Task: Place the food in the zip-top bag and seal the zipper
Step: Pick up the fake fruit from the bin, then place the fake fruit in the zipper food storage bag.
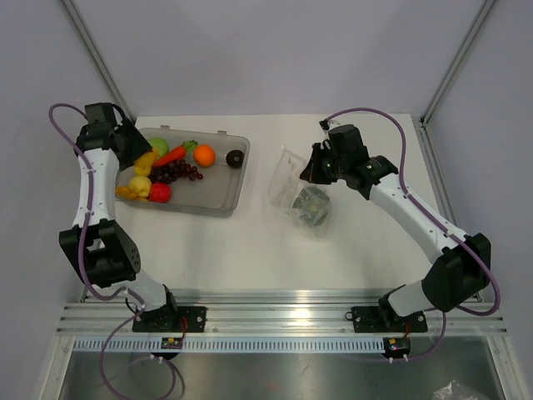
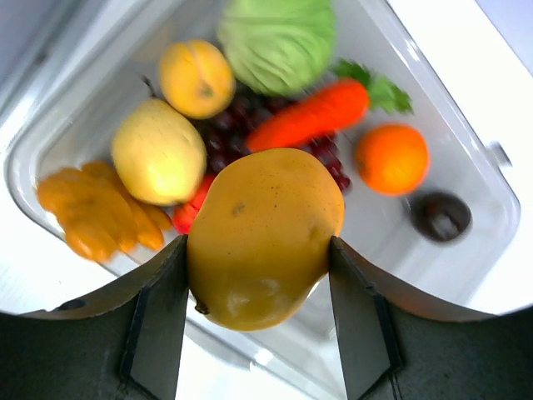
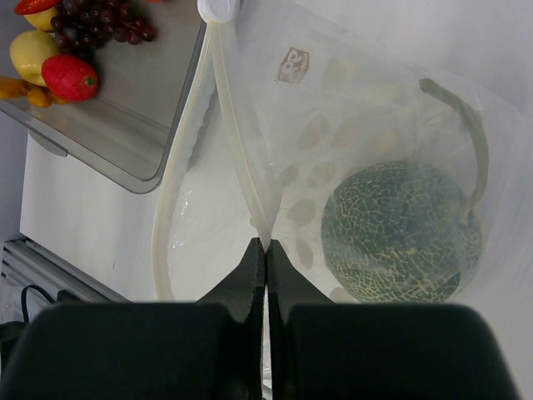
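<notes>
My left gripper point(image 2: 258, 250) is shut on a yellow-orange mango-shaped piece of food point(image 2: 262, 225), held just above the grey tray point(image 1: 221, 196). Below it in the tray lie a green cabbage point(image 2: 279, 37), a carrot point(image 2: 312, 112), an orange point(image 2: 391, 158), dark grapes point(image 2: 225, 133), yellow pieces point(image 2: 158, 150) and a dark brown ball point(image 2: 441, 215). At mid-table my right gripper point(image 3: 265, 246) is shut on the whitish zipper point(image 3: 237, 142), and the mouth of the zip-top bag point(image 3: 375, 125) gapes towards the tray. A green netted melon point(image 3: 400, 229) sits inside the bag.
The tray stands at the table's back left, its near corner point(image 3: 141, 167) close to the bag's mouth. White tabletop point(image 1: 250, 250) lies between the tray, the bag and the arm bases. Grey walls enclose the table.
</notes>
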You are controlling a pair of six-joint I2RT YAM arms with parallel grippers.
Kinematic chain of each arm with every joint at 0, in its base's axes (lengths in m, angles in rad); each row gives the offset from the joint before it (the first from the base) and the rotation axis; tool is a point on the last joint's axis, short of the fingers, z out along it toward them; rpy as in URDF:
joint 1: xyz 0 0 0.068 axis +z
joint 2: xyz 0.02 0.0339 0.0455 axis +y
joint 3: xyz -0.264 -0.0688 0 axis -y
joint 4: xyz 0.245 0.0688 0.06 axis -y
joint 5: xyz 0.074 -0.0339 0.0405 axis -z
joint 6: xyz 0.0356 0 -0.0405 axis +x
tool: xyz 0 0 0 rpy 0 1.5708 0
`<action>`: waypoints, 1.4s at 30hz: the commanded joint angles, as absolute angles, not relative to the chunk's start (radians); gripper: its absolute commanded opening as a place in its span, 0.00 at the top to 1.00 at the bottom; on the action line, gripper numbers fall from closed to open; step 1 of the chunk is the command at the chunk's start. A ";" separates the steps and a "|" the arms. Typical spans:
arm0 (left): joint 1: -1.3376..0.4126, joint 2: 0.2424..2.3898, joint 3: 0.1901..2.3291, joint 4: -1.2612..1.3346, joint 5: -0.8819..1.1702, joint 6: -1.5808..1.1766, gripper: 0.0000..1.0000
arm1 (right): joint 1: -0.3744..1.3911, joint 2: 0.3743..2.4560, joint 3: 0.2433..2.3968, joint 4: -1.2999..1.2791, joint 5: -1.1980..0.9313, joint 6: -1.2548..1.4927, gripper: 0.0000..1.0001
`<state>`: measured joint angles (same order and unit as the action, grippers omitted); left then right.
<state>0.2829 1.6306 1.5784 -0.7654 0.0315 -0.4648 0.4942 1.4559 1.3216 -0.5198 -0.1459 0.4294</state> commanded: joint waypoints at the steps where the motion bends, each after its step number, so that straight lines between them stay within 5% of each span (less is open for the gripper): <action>1: 0.221 1.539 1.634 -0.836 0.092 -0.402 0.74 | 0.489 1.460 1.330 -0.485 -0.181 0.454 1.00; 26: -0.101 1.408 1.577 -0.855 0.521 -0.379 0.78 | 0.649 1.907 1.836 -0.428 -0.287 0.591 1.00; 42: -0.206 1.522 1.462 -0.718 0.572 -0.437 0.81 | 0.673 1.810 1.740 -0.365 -0.322 0.635 1.00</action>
